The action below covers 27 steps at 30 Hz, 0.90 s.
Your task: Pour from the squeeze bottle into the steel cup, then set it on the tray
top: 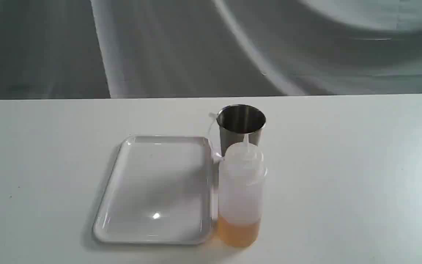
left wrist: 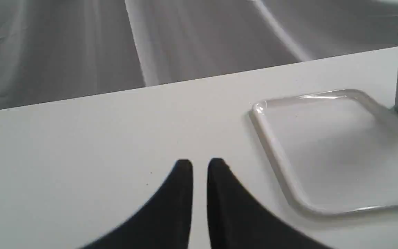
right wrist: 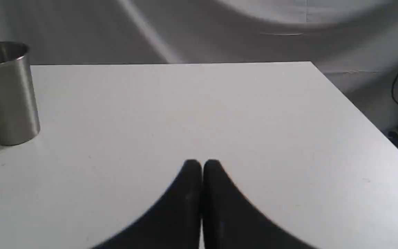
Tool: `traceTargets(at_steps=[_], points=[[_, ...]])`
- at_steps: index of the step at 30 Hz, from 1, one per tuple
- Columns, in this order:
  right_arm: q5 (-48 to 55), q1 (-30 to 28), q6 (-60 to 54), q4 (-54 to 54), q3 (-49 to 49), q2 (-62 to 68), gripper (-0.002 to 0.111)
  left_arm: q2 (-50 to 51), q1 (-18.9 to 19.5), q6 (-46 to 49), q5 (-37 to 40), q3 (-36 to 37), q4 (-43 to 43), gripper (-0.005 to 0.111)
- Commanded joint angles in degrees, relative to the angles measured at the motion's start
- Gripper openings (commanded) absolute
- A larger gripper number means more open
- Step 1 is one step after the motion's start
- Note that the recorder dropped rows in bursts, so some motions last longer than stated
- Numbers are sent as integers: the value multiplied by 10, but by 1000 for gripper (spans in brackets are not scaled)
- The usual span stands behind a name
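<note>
Two grippers, and neither has anything in it. My right gripper (right wrist: pixel 202 166) is clenched tight, fingers pressed together over the bare table (top: pixel 343 165). My left gripper (left wrist: pixel 200 166) is all but closed, a thin slit between its fingers, out to the left of the tray (top: pixel 159 183).

The squeeze bottle (top: pixel 240 190) stands upright just right of the tray's right rim, touching it or nearly so. The steel cup (top: pixel 241 119) stands close behind it on the far side.

That crowding is my worry. If I come in with the jaws this narrow, I will shove the bottle instead of taking it, and it could topple into the cup or onto the rim. Its soft wall is another risk: too hard a squeeze may push amber liquid out of the nozzle before it is over the cup. The liquid sits low, so I judge a steep tilt will be needed, and the nozzle could knock the light cup over. The loose cap strap might snag too.
</note>
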Motion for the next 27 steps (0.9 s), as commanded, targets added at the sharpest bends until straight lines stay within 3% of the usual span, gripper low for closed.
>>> traceTargets(at_steps=[1,6,12,17,27], points=[[-9,1,-1,-8,2,-3,0,-3,-3,-1,-4,3,0,8],[-9,1,-1,0,2,-3,0,-3,-3,-1,-4,3,0,8],[-45,1,-1,88,2,-3,0,-3,-3,-1,-4,3,0,8],[-107,1,-1,265,2,-3,0,-3,-3,-1,-4,3,0,8],[-77,1,-46,270,-19,-3,0,-3,-3,-1,-4,3,0,8]])
